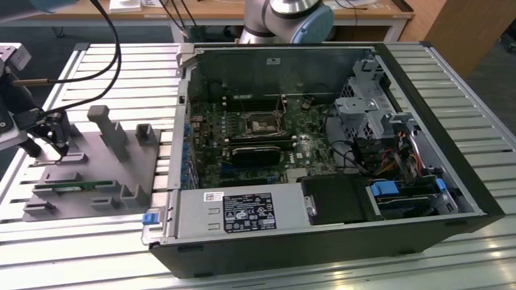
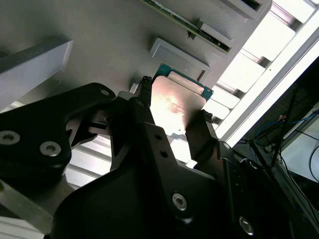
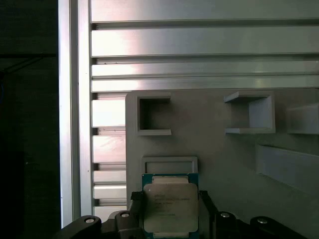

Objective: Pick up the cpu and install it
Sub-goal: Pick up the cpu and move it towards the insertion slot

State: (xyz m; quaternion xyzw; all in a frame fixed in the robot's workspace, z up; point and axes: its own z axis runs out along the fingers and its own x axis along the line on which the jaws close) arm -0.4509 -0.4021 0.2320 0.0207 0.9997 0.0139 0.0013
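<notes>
- The fingers (image 2: 197,137) are pressed on two opposite edges of the cpu (image 3: 170,206), its silver top showing.
- The gripper (image 1: 48,148) hangs over the grey fixture (image 1: 121,175) on the table (image 1: 96,241).

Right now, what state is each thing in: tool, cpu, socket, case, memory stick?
tool: shut on the cpu's edges, over the tray.
cpu: gripped between the fingers, not installed.
socket: empty.
case: open, side panel off.
memory stick: lying in its tray slot.
</notes>
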